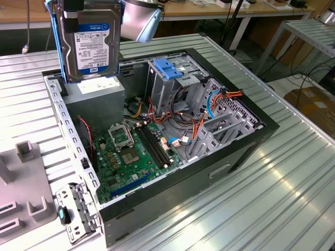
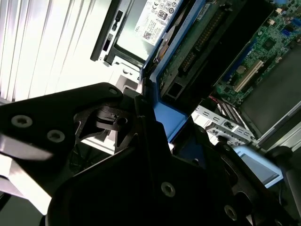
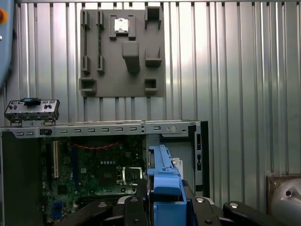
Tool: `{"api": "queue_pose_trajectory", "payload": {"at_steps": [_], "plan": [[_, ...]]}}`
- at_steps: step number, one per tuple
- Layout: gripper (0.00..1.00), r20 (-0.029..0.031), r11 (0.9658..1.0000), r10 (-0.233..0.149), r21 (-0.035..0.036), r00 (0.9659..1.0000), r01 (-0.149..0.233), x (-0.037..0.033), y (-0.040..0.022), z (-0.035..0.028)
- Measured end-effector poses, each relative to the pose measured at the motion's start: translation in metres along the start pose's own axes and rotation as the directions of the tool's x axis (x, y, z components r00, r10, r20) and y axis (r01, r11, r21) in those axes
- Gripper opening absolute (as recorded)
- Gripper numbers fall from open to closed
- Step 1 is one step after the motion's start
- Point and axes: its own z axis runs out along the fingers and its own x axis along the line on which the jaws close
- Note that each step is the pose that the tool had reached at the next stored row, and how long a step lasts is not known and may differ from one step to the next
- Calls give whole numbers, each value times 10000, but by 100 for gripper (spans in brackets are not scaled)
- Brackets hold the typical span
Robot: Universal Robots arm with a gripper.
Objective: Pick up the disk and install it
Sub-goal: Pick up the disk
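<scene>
Disk (image 1: 91, 44) held above the open case (image 1: 183, 188)
Gripper (image 3: 164, 207) clamps its blue rails (image 3: 162, 174), holding it upright and high, clear of the case walls.

The disk (image 1: 90, 44) hangs clear above the grey box (image 1: 97, 99) at a corner of the case (image 1: 157, 204); the motherboard (image 1: 125, 157) lies open from above, while cables (image 1: 198, 125) crowd the metal cage (image 1: 157, 89).

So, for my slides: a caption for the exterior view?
The disk hangs upright over the open computer case, not yet installed.
</scene>
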Motion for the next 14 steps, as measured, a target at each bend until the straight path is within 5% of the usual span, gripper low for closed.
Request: {"api": "queue_pose_trajectory", "payload": {"at_steps": [14], "plan": [[37,0,10000,0,0,10000,0,-3,-223,6]]}}
